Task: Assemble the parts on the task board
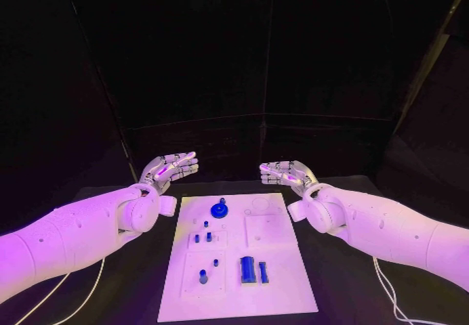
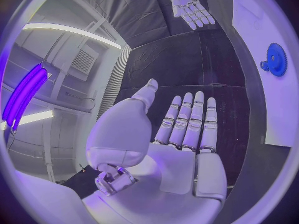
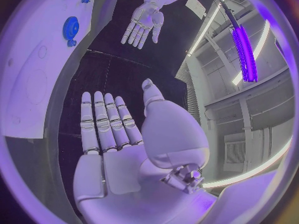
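Task board, a white plate, lies lengthwise in the middle of the black table, its far edge toward the hands, its near edge toward the robot. Both arms flank it: left arm along the board's left edge, right arm along its right edge.

Left hand is raised beyond the board's far-left corner, fingers straight, side by side, thumb apart, holding nothing. Right hand is raised beyond the far-right corner, same pose: fingers extended, thumb out to the side, palm bare. The two hands' fingertips point at each other across the gap above the far edge. Neither hand touches the board or any part; all parts lie nearer the robot than the fingertips, well apart from them.

Parts on the board, largest first: blue gear near the far edge, left of centre, closest to the hands; blue block near the board's middle toward the near edge, with a narrower blue bar just beside it; small blue pegs in a pale inset on the left half; two more pegs in the inset nearer the near-left corner.
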Available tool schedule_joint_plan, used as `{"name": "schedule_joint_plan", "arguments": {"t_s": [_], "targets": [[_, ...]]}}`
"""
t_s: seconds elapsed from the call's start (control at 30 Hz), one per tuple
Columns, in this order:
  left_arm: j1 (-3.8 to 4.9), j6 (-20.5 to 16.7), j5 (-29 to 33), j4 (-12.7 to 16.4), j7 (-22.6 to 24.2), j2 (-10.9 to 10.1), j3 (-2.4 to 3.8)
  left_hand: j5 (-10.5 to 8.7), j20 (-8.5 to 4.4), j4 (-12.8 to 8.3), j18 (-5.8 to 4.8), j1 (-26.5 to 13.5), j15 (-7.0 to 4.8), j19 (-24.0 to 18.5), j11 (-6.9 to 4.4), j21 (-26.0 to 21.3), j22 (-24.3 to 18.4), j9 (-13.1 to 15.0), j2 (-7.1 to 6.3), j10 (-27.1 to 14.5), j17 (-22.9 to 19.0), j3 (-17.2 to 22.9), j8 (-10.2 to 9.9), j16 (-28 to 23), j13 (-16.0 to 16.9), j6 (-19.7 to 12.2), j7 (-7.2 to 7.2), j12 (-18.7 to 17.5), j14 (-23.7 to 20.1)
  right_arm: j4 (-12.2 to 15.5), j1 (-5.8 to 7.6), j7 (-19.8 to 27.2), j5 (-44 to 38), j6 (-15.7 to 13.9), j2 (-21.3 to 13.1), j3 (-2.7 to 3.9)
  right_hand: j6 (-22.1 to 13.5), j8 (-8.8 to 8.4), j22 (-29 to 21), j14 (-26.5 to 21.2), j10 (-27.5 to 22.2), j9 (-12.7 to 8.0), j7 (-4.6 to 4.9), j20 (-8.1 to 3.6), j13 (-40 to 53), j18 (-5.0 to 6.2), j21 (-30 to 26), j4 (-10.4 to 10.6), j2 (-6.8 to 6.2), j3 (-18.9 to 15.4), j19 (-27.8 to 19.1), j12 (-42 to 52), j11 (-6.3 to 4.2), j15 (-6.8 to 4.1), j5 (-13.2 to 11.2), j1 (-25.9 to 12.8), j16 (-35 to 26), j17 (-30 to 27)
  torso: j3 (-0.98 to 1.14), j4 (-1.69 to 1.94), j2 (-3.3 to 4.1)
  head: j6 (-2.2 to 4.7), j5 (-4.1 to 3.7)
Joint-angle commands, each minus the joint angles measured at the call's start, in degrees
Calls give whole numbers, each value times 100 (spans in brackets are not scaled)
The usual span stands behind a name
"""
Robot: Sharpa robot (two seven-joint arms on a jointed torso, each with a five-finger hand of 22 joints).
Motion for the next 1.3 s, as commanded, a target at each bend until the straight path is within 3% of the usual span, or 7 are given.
{"name": "schedule_joint_plan", "arguments": {"t_s": [0.03,0.13,0.27,0.33,0.47,0.7,1.3], "targets": [[-37,-311,-66,207,39,-52,47,-133,-412,77,-286,-1893,-236,-1037,-264,-175,-353,-152,40,-1452,-177,-319,-199,-303,-145,-1386,-236,-189,-1345,234,3,98,127,-321,-81,10,-1372,-147,-155,-1504,-1407,-267,-295,-376,-152,-278,-320,-203,-201,192,-1258,-320,-240,-205,-386,-2050,-208,-188,28,63,-62,-3,111],[-102,-583,-108,447,61,-123,106,-133,-499,77,-287,-2296,-287,-1257,-320,-175,-429,-152,40,-1761,-177,-390,-199,-367,-145,-1683,-288,-603,-1632,506,-17,169,254,-579,-192,13,-1654,-147,-155,-1814,-1695,-267,-355,-453,-152,-292,-386,-203,-201,602,-1516,-385,-291,-647,-464,-2470,-208,-591,39,88,-85,-2,163],[-259,-1233,-206,1018,114,-292,246,-133,-628,77,-358,-2884,-745,-1579,-403,-175,-539,-152,40,-2212,-177,-485,-199,-463,-145,-2114,-745,-603,-2049,1155,-64,341,557,-1196,-458,22,-2068,-147,-155,-2268,-2119,-267,-444,-564,-152,-354,-483,-203,-201,602,-1896,-479,-760,-647,-580,-3088,-208,-591,42,95,-91,-2,178],[-348,-1602,-263,1344,145,-388,325,-133,-682,77,-408,-3133,-745,-1716,-833,-175,-586,-152,40,-2403,-177,-522,-199,-499,-145,-2296,-745,-603,-2226,1526,-92,439,731,-1549,-609,26,-2247,-147,-155,-2466,-2304,-267,-483,-615,-152,-417,-525,-203,-201,602,-2061,-524,-760,-647,-632,-3358,-208,-591,42,95,-91,-2,178],[-533,-2373,-380,2022,208,-589,492,-133,-774,77,-467,-3562,-745,-1950,-833,-175,-667,-152,40,-2732,-177,-593,-199,-958,-145,-2612,-745,-603,-2532,2244,-144,628,1066,-2231,-903,35,-2563,-147,-155,-2811,-2626,-267,-928,-704,-152,-447,-599,-203,-201,602,-2349,-599,-760,-647,-718,-3828,-208,-591,42,95,-91,-2,178],[-728,-3183,-503,2735,275,-800,667,-133,-1297,77,-873,-4194,-745,-2295,-833,-175,-1118,-152,40,-3214,-177,-1008,-199,-958,-145,-3074,-745,-603,-2982,2936,-195,811,1390,-2889,-1186,44,-3015,-147,-155,-3305,-3089,-267,-928,-1185,-152,-881,-1014,-203,-201,602,-2759,-1012,-760,-647,-1215,-4505,-208,-591,42,95,-91,-2,178],[-773,-3368,-531,2898,290,-848,706,-133,-1297,77,-873,-5118,-745,-2793,-833,-175,-1118,-152,40,-3926,-177,-1008,-199,-958,-145,-3754,-745,-603,-3640,3042,-203,839,1439,-2990,-1230,45,-3699,-147,-155,-4056,-3793,-267,-928,-1185,-152,-881,-1014,-203,-201,602,-3377,-1012,-760,-647,-1215,-5527,-208,-591,42,95,-91,-2,178]]}}
